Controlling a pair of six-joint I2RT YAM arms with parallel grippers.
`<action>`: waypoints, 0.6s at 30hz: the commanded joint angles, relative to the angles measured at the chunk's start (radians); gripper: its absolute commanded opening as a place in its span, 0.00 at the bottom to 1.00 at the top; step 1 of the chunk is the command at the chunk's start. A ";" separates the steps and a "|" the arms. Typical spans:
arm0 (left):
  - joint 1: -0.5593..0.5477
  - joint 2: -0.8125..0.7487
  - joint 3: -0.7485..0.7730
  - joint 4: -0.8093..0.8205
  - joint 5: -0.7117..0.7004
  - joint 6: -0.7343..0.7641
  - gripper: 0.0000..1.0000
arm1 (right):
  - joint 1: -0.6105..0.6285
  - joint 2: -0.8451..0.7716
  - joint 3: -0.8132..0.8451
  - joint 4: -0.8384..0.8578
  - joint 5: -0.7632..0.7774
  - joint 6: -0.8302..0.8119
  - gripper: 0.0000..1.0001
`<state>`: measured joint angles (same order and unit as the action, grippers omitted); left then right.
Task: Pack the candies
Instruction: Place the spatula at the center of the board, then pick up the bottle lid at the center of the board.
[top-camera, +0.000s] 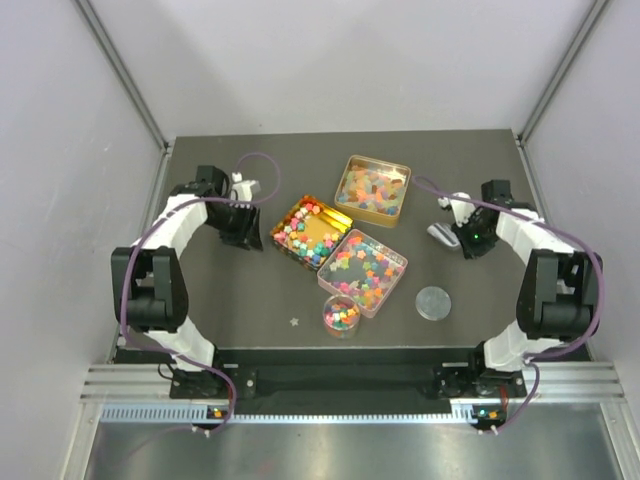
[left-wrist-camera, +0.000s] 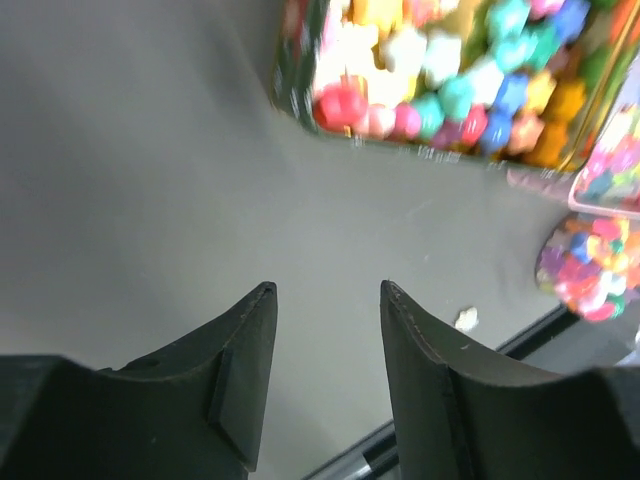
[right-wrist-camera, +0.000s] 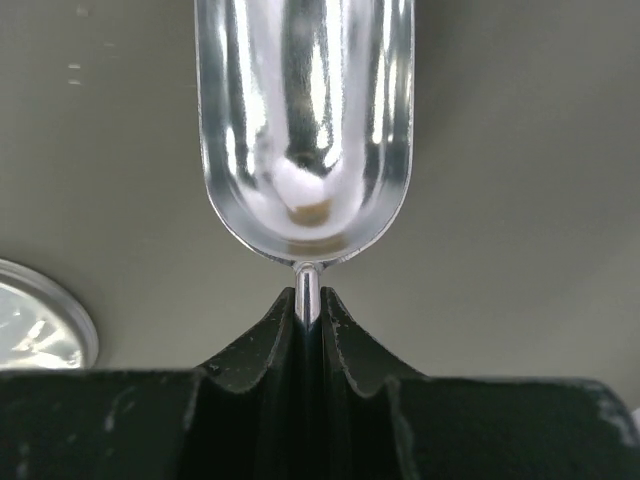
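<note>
The right end effector (right-wrist-camera: 308, 300) is pinching the thin handle of a metal scoop (right-wrist-camera: 305, 130); its bowl looks empty, though reflections make that uncertain. The left end effector (left-wrist-camera: 325, 287) is spread and holds nothing. The candies (top-camera: 373, 268) fill three tins (top-camera: 378, 161) and a small jar (top-camera: 341, 331) mid-surface. Scoop shallowly, carry it level, and steady the jar when pouring.

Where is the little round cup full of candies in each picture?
Top view: the little round cup stands near the front middle of the table.
Left wrist view: it is at the right edge, about halfway down.
Right wrist view: it is not in this picture.
Shared landmark: the gold tin shows in the top and left wrist views, behind the cup.
</note>
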<state>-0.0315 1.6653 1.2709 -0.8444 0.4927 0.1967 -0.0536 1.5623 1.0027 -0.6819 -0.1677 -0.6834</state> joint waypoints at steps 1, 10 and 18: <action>-0.021 0.002 -0.064 -0.001 0.012 0.014 0.50 | -0.052 0.041 0.034 0.042 -0.038 0.016 0.03; -0.097 -0.070 -0.176 -0.032 0.026 0.106 0.52 | -0.058 -0.126 0.138 -0.129 -0.147 -0.004 0.63; -0.150 -0.104 -0.186 -0.033 0.104 0.129 0.53 | 0.271 -0.452 0.045 -0.295 -0.216 -0.185 0.66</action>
<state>-0.1665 1.6291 1.0714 -0.8650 0.5335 0.2913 0.0563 1.2274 1.1118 -0.8528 -0.3096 -0.7635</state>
